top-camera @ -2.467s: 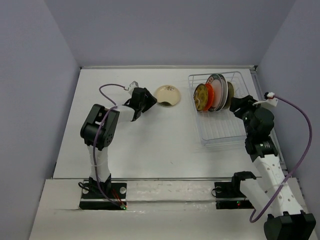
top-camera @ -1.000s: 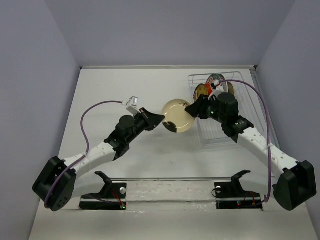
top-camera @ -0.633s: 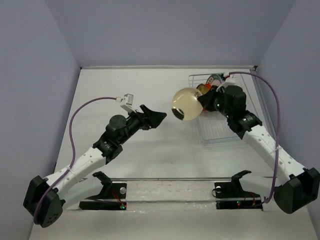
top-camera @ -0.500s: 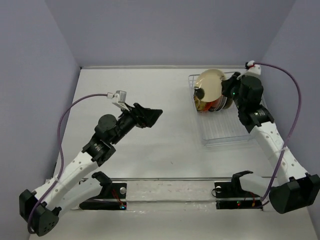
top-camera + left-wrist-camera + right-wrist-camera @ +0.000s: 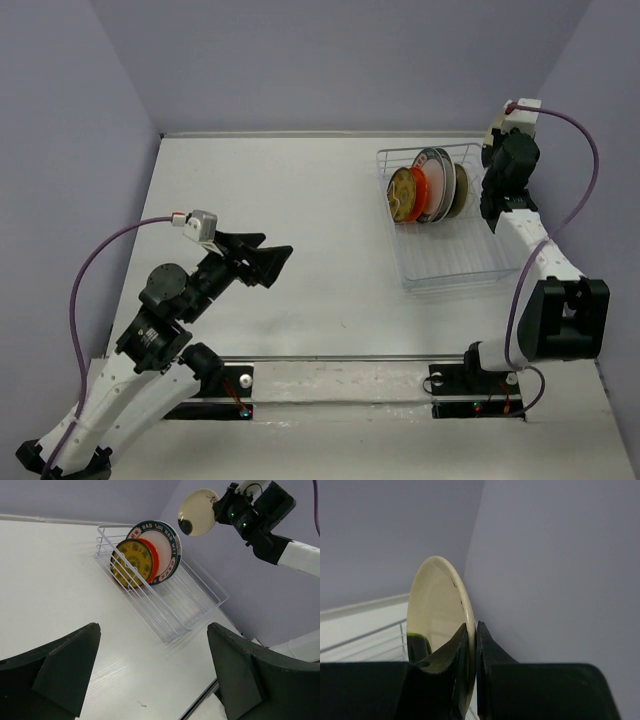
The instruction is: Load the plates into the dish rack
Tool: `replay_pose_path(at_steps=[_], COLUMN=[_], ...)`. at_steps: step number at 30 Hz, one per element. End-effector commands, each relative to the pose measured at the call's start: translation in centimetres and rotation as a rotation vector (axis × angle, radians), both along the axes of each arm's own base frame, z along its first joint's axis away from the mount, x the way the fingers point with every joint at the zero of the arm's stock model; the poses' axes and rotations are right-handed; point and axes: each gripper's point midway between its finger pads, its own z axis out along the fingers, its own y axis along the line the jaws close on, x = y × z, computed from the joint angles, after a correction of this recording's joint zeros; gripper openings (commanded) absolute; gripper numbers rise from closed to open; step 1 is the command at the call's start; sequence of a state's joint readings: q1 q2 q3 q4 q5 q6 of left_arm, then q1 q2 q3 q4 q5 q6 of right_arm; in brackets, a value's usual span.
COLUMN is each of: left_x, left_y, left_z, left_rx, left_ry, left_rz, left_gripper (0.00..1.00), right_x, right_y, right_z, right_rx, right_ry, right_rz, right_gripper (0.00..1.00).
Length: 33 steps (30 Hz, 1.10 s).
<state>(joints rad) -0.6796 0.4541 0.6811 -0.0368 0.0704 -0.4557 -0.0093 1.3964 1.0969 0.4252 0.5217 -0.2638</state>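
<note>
The flat white counter is closed in by pale lavender walls at the far, left and right edges. The rectangular white wire dish rack lies on its right part, its long right side running close along the right wall. A wide stretch of counter separates it from the left arm. Upright in the rack's far end, leaning together, stand a white round plate with a teal patterned rim, an orange plate and a translucent amber plate. From above, a yellowish plate edge shows behind them. The wire slots nearer the arms are open. The shiny cream-gold round plate hangs in the air above the rack's far right corner, nearly on edge and close to the right wall. The right end effector pinches its rim, with one finger on each face of the plate. The left end effector hovers over the counter's left half, well apart from the rack, its fingers spread wide and gripping nothing.
</note>
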Motion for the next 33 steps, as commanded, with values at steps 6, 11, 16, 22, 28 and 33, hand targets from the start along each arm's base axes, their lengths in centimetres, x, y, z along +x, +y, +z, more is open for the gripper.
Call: replay_pose_path(at_steps=[6,11,16,22,28,33], left_x=[-1.0,-1.1,-0.9,-0.7,-0.7,-0.5], left_y=[-0.4,-0.1,0.0,-0.2,-0.2,-0.2], left_z=[0.1,0.3,0.3,0.0,-0.2,-0.4], left_rx=[0.016,0.005,0.002,0.003,0.000,0.004], left_ry=[-0.031,-0.037,-0.040,-0.034,-0.025,-0.020], left_rz=[-0.055,-0.049,-0.050,-0.074,-0.076,-0.072], left_gripper=[0.99,0.99,0.99,0.99,0.99,0.99], right_x=[2.9,3.7,3.9,3.6,3.4,3.2], right_y=[1.3,1.5,1.9,1.6,1.5,1.3], right_z=[-1.3,-4.9,-7.7,-9.6,-12.0,-14.1], right_rx=[-0.181,-0.197,-0.157,-0.159,-0.154,-0.102], right_ry=[0.101,0.198,0.244,0.289,0.337,0.373], right_rz=[0.135,0.163,0.186,0.169,0.166,0.144], right_gripper=[0.07,0.07,0.07,0.07,0.07,0.19])
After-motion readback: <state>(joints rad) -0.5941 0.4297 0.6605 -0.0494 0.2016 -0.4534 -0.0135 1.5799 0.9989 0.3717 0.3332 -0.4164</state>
